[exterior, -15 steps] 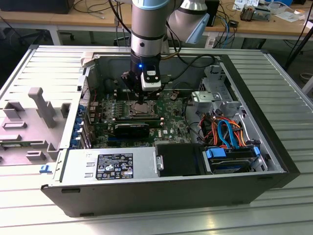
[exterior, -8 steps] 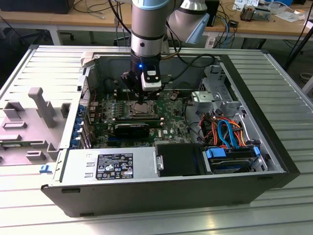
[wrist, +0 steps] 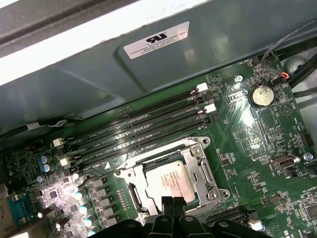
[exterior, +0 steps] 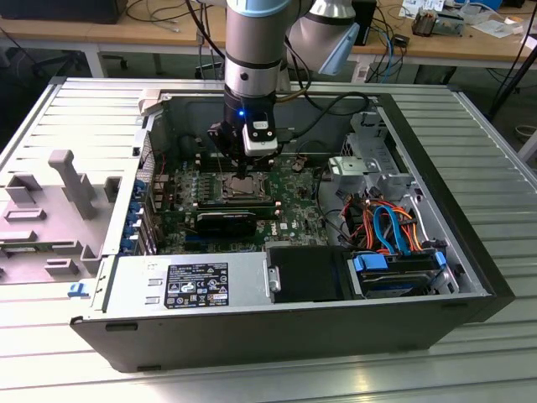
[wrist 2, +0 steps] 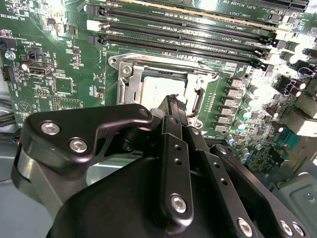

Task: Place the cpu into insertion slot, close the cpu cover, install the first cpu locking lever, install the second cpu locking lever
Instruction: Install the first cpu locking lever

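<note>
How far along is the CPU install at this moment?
Done, by the look of it: the cpu lies in the insertion slot, and the cpu cover seems to lie flat around it. In hand: nothing visible; the gripper, shut, hangs close over the chip's near edge. Left: the two locking levers; whether either is latched cannot be told from these views.

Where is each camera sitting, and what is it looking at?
Exterior view: off the arm, higher than the open computer case, looking down into it; the arm and gripper show.
First wrist view: rides on the arm, looking down at the green motherboard; the gripper's tip shows at the picture's edge.
Second wrist view: rides on the arm, looking along the black gripper body at the board.
Shared: both wrist views show the cpu and the long black memory slots.
</note>
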